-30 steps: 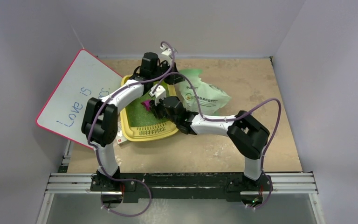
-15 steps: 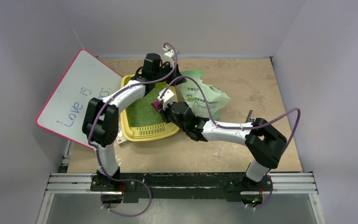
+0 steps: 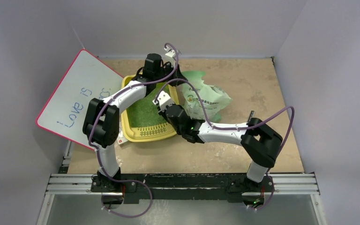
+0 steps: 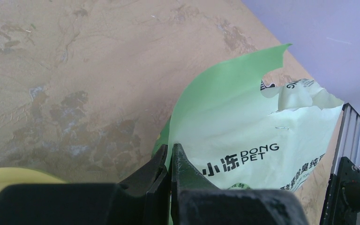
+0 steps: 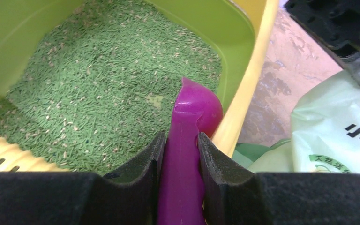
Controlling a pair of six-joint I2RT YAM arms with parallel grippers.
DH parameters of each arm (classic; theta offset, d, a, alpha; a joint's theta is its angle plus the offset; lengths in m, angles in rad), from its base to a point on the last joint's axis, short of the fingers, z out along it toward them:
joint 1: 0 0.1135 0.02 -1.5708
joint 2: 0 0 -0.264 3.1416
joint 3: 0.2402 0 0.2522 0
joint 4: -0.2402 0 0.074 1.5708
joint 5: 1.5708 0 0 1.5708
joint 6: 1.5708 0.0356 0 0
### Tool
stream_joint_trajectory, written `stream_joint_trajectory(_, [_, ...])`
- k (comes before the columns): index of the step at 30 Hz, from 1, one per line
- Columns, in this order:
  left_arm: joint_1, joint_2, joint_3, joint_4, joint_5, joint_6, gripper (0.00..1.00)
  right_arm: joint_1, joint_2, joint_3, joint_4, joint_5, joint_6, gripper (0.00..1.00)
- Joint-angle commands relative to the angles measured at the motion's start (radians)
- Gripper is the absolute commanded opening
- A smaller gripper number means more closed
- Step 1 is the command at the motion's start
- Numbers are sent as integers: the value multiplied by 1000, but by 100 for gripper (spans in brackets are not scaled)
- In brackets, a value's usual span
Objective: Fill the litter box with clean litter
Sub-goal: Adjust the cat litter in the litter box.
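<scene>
- Two labels I read: bag (image 4: 243,126) "DONG PET", whiteboard (image 3: 75,96) "Love is".
- Yellow litter box (image 3: 151,133) beside bag, holding clean litter (image 3: 147,111); long axis near-far, grate nearest.
- Closed left gripper (image 4: 170,154) pinches bag; right gripper (image 5: 180,145) clamps purple scoop (image 5: 194,110).

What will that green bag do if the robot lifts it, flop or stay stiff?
Probably flop: the bag looks like thin, crinkled film with a torn top. It would likely sag below the edge that the left gripper pinches.
</scene>
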Motion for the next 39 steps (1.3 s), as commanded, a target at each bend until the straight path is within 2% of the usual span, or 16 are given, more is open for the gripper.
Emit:
stream_joint_trajectory(1, [-3, -25, -6, 40, -2, -4, 0, 12, -4, 72, -45, -56, 9, 0])
stream_joint_trajectory(3, [-3, -24, -7, 37, 0, -4, 0, 12, -7, 90, -84, -128, 49, 0])
stream_joint_trajectory(6, [-5, -30, -11, 41, -2, -4, 0, 15, -59, 59, -48, -204, 100, 0])
stream_joint_trajectory(10, [-7, -32, -15, 46, -2, -7, 0, 14, -145, 12, 2, -230, 142, 0])
stream_joint_trajectory(17, [-12, -41, -24, 70, 16, -7, 0, 8, -266, 60, -172, -321, 226, 0])
stream_joint_trajectory(19, [-15, -45, -23, 73, 25, -5, 0, 0, -298, 80, -272, -354, 269, 0])
stream_joint_trajectory(23, [-21, -55, -31, 73, 28, 6, 0, -18, -383, 23, -347, -397, 363, 0])
stream_joint_trajectory(28, [-26, -62, -28, 75, 33, 8, 0, -150, -460, -16, -441, -571, 548, 0])
stream_joint_trajectory(32, [-30, -73, -33, 71, 28, 11, 0, -245, -503, -50, -424, -701, 618, 0])
stream_joint_trajectory(33, [-32, -74, -34, 71, 26, 11, 0, -264, -496, -40, -445, -709, 625, 0])
stream_joint_trajectory(37, [-40, -79, -43, 74, 26, 9, 0, -271, -422, 56, -656, -568, 577, 0])
stream_joint_trajectory(39, [-45, -80, -44, 75, 23, 7, 0, -271, -421, 74, -669, -600, 554, 0])
